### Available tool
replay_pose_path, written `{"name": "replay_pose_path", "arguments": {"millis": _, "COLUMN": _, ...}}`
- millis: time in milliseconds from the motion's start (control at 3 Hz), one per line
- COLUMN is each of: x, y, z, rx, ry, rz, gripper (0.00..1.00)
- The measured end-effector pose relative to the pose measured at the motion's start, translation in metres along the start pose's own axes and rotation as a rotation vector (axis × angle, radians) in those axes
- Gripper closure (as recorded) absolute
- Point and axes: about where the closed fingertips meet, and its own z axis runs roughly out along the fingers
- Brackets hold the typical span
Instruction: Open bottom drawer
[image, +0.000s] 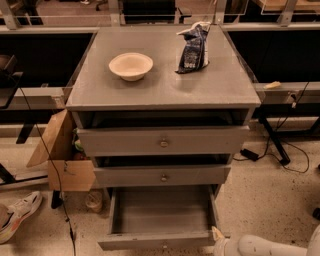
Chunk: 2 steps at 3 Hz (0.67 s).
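**Bottom drawer drawn well out; little is judged left to do**

A grey cabinet (160, 87) with three drawers is seen from above and in front. The top drawer (162, 141) and the middle drawer (162, 176) are each set slightly forward, with a dark gap shown above each front. The bottom drawer (162, 212), lowest in the stack and close to the floor, is pulled far out, so that its bare grey tray is exposed from back wall to front panel.

A cardboard box (62, 160) is stood on the floor against the cabinet's left side.

The gripper (218, 236) is found at the lower right, at the right end of the drawer's front panel; whether it is open or closed cannot be told, nor whether the panel is touched.

On the cabinet top a pale bowl (131, 65) and a dark bag (194, 47) are set apart.

The drawer's knob (164, 246) is barely seen at the picture's lower edge.

The opening is judged essentially done; only withdrawal remains.
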Motion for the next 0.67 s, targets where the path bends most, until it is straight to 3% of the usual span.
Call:
{"name": "replay_pose_path", "arguments": {"millis": 333, "x": 0.0098, "y": 0.0076, "z": -0.0040, "rx": 0.012, "ry": 0.023, "rz": 0.012, "gripper": 0.15}}
{"name": "replay_pose_path", "arguments": {"millis": 667, "x": 0.0154, "y": 0.0116, "z": -0.0048, "rx": 0.015, "ry": 0.037, "rz": 0.020, "gripper": 0.39}}
